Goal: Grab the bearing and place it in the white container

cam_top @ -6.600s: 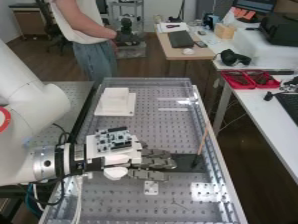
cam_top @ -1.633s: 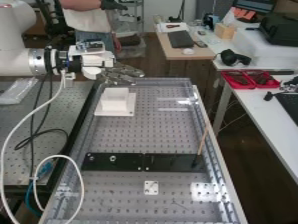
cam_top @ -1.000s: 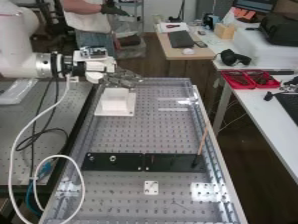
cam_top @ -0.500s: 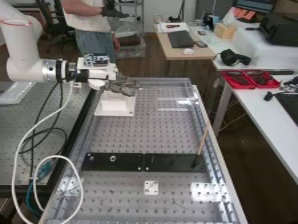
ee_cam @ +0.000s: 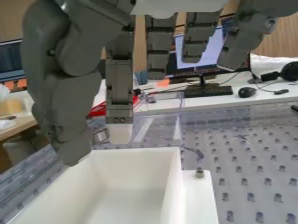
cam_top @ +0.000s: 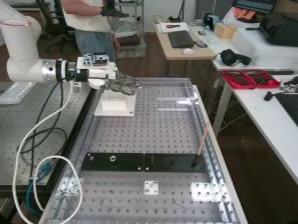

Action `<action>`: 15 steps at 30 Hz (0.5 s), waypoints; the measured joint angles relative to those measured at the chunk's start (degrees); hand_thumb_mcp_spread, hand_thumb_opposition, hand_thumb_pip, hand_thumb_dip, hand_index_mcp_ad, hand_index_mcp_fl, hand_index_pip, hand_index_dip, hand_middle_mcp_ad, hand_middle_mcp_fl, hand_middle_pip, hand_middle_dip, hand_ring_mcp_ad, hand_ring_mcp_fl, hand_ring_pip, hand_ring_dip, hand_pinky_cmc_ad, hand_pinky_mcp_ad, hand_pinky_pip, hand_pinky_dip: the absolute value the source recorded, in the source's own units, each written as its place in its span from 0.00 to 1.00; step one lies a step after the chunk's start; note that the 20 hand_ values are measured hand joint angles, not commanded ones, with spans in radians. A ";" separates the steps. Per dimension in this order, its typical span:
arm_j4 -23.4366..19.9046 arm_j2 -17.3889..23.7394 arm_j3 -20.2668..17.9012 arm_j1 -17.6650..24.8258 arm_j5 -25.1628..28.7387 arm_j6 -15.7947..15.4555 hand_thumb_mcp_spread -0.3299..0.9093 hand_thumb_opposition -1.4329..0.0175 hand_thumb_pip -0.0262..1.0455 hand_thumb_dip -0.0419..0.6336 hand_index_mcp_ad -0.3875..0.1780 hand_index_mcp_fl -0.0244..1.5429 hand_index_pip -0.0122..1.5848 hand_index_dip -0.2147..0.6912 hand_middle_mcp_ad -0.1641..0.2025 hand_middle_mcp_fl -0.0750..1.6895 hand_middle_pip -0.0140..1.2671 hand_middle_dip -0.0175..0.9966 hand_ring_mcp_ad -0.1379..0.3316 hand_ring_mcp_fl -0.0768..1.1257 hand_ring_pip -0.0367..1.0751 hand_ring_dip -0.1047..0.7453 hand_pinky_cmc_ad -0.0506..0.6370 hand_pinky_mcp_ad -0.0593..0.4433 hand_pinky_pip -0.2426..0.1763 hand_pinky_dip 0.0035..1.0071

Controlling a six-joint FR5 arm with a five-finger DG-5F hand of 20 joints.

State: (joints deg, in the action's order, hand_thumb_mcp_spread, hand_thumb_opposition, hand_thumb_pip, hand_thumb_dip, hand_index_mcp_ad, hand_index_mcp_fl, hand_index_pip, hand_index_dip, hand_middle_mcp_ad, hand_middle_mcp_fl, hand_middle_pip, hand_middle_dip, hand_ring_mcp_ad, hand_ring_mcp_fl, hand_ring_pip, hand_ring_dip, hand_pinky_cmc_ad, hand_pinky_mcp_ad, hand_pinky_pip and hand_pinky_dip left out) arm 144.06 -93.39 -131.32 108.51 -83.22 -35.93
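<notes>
The hand (cam_top: pixel 121 86) hangs over the white container (cam_top: pixel 115 106) at the far left of the bench. In the wrist view the hand (ee_cam: pixel 48 65) is above the far rim of the white container (ee_cam: pixel 123 172), whose inside shows bare white walls and floor. Its thumb and one light-tipped finger pinch a small metallic piece, seemingly the bearing (ee_cam: pixel 100 136), of which only a part shows between them. The other fingers stand fairly straight and apart.
Black plates (cam_top: pixel 114 161) lie across the bench's middle, with a thin brown stick (cam_top: pixel 202 142) upright at their right end. A small white plate (cam_top: pixel 151 188) sits nearer. A bolt (ee_cam: pixel 199 172) rises from the container's base plate. Loose cables (cam_top: pixel 30 145) run at the left.
The hand has gone from over the black plates to the bench's far end. During the last second it came down and slightly right over the container, then kept nearly still.
</notes>
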 joint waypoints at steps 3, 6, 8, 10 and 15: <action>-0.04 0.01 -0.01 -0.03 0.08 0.16 0.67 0.41 0.34 0.41 0.37 0.42 0.71 0.45 0.50 0.14 0.13 0.22 0.55 0.08 0.13 0.19 0.53 0.61 0.43 0.18; -0.07 -0.05 -0.03 -0.06 0.09 0.31 0.67 0.42 0.34 0.41 0.37 0.42 0.71 0.45 0.50 0.15 0.13 0.22 0.55 0.08 0.12 0.19 0.53 0.62 0.43 0.18; -0.19 -0.33 -0.01 -0.09 0.03 0.59 0.67 0.42 0.34 0.41 0.37 0.42 0.71 0.45 0.50 0.14 0.13 0.22 0.55 0.08 0.12 0.19 0.53 0.61 0.44 0.18; -0.19 -0.75 0.05 -0.14 -0.01 0.66 0.67 0.42 0.34 0.41 0.37 0.42 0.71 0.45 0.50 0.14 0.13 0.22 0.55 0.08 0.13 0.19 0.53 0.61 0.44 0.17; 1.29 -2.39 0.79 -0.23 -0.09 0.60 0.67 0.42 0.35 0.40 0.37 0.41 0.71 0.45 0.50 0.15 0.13 0.22 0.55 0.08 0.13 0.19 0.53 0.61 0.44 0.17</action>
State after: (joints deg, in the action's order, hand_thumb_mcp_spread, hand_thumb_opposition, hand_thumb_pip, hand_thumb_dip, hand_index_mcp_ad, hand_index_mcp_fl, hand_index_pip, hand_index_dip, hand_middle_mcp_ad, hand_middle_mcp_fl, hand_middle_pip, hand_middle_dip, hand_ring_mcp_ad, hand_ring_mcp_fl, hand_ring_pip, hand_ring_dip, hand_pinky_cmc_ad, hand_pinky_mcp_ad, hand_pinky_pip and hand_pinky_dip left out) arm 145.35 -95.78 -130.53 108.28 -83.32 -35.33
